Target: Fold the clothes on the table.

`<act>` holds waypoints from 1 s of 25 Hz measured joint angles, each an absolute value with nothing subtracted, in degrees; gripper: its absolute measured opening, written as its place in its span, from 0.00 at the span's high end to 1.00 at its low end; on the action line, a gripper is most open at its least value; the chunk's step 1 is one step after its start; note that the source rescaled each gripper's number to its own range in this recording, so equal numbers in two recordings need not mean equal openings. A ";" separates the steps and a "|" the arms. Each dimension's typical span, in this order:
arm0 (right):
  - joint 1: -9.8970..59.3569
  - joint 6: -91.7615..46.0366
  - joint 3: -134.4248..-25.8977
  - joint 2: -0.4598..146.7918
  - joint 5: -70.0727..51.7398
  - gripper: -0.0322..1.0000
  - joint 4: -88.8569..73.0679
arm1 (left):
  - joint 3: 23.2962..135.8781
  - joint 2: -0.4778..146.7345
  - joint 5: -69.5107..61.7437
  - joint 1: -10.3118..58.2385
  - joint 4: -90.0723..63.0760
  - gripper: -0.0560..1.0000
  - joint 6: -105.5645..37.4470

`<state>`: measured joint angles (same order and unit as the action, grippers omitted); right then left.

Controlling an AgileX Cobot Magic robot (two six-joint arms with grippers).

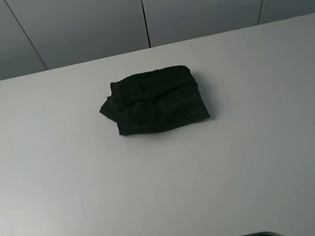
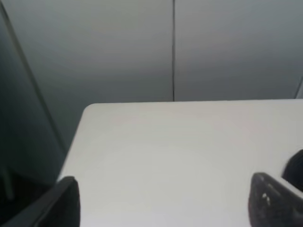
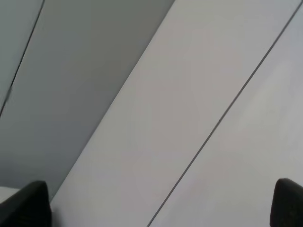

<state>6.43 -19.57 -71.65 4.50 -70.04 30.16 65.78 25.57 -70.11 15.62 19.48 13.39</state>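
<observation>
So the black T-shirt (image 1: 156, 101) is sitting folded up into a compact, roughly rectangular bundle on the white counter (image 1: 48, 192), a bit toward the far side and near the middle left to right. Neither hand is showing in the high view, so both are hanging well clear of the shirt and nothing is touching it.

In the left wrist view the left hand (image 2: 165, 201) is hovering over bare counter near a rounded corner, its two dark fingers (image 2: 272, 201) spread wide apart with nothing between them. In the right wrist view the right hand (image 3: 161, 203) is pointing up at the grey wall panels (image 3: 142, 94), fingers (image 3: 26, 203) sitting at opposite edges of the picture, gaping wide and gripping nothing.

The shirt itself is looking plain black from here, no print facing up. A few soft creases are running across the top layer, and one small flap is poking out at its left edge.
</observation>
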 joint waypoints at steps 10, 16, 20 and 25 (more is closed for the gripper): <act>1.25 -16.24 -49.95 2.41 -70.20 0.00 9.51 | 60.07 25.44 -70.25 15.62 14.68 0.06 8.40; 1.25 -15.40 -42.21 1.97 -70.43 0.00 1.66 | 55.71 25.44 -70.25 15.62 12.95 0.06 5.24; 1.25 -15.15 -41.48 0.72 -70.55 0.00 0.42 | 51.91 25.02 -70.25 15.62 10.85 0.06 3.13; 1.25 -15.04 -41.48 0.31 -70.55 0.00 0.42 | 40.87 20.13 -66.50 15.62 8.78 0.06 1.81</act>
